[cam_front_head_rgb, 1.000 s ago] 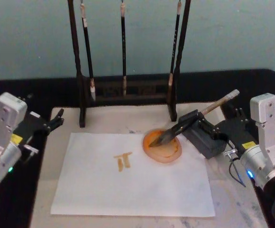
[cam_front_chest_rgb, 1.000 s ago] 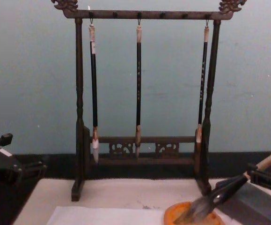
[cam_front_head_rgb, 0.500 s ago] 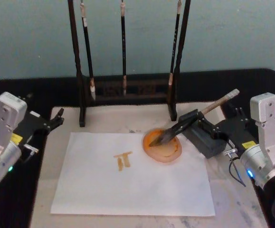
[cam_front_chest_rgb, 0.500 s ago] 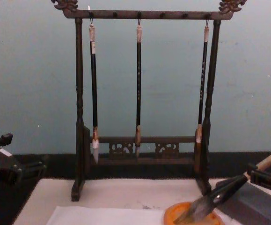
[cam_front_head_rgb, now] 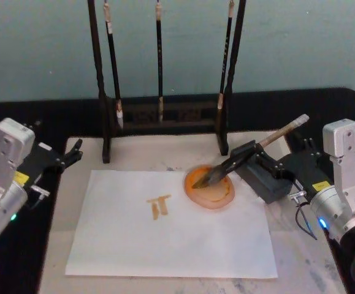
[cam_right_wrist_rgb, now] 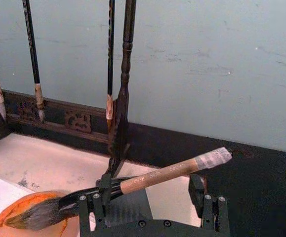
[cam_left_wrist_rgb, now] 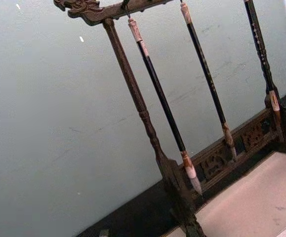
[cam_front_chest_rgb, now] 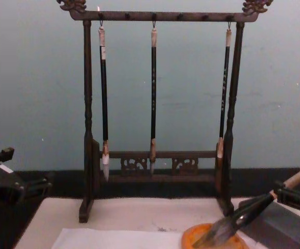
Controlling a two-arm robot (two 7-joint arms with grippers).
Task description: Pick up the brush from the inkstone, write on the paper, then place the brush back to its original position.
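Note:
The brush [cam_front_head_rgb: 269, 142] lies slanted with its handle propped on the dark grey inkstone block [cam_front_head_rgb: 264, 182]. Its grey-brown bristles [cam_front_head_rgb: 205, 179] rest in a round orange dish [cam_front_head_rgb: 213, 192]. My right gripper [cam_front_head_rgb: 287, 159] is open just to the right of the block. In the right wrist view the brush [cam_right_wrist_rgb: 167, 175] lies crosswise beyond the right gripper [cam_right_wrist_rgb: 150, 205], free of the fingers [cam_right_wrist_rgb: 92, 205]. The white paper [cam_front_head_rgb: 165, 245] carries small orange strokes [cam_front_head_rgb: 160, 207]. My left gripper [cam_front_head_rgb: 67, 156] is open and idle at the mat's left edge.
A tall dark wooden stand [cam_front_head_rgb: 165, 116] with three thin hanging brushes rises behind the paper, also seen in the chest view [cam_front_chest_rgb: 155, 166]. The paper lies on a cream mat [cam_front_head_rgb: 146, 156] over a black table, whose edge [cam_front_head_rgb: 349, 98] runs along the wall.

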